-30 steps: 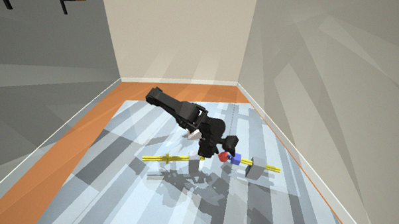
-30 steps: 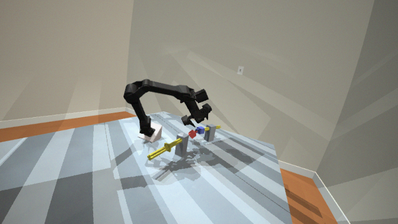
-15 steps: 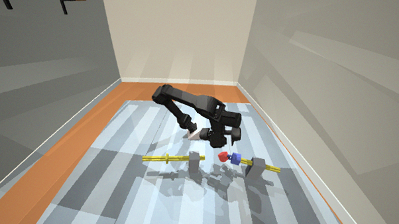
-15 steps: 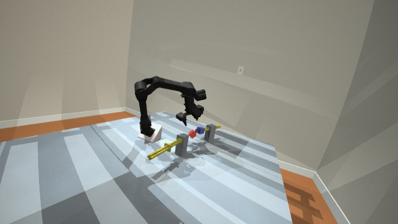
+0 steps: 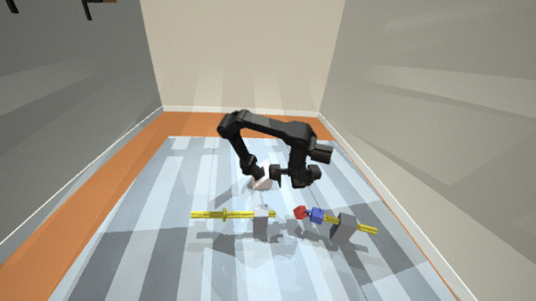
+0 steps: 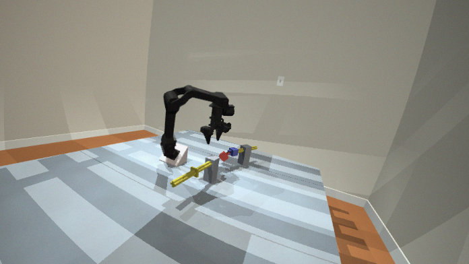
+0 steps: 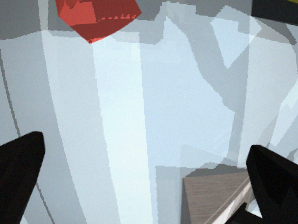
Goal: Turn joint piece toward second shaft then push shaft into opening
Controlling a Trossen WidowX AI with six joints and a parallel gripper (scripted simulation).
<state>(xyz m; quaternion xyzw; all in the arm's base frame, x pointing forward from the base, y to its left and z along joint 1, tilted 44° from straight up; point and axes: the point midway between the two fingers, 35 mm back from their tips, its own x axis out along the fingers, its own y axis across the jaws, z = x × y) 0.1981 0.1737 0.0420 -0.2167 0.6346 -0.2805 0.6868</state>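
Note:
The red joint piece (image 5: 300, 212) (image 6: 224, 155) sits on a blue hinge block (image 5: 317, 215) (image 6: 233, 151) at the end of the fixed yellow shaft (image 5: 364, 228) (image 6: 253, 147), which runs through a grey block (image 5: 343, 229) (image 6: 244, 155). The second yellow shaft (image 5: 226, 214) (image 6: 190, 173) sticks out of its own grey block (image 5: 260, 227) (image 6: 212, 168), and its tip stands clear of the joint piece. My gripper (image 5: 290, 180) (image 6: 213, 139) (image 7: 149, 149) is open and empty. It hangs above the floor behind the joint piece and touches nothing.
The arm's white base pedestal (image 5: 264, 182) (image 6: 181, 157) (image 7: 216, 209) stands just behind the two blocks. Walls close the room at the back and right, with an orange floor strip (image 5: 52, 218) along the left.

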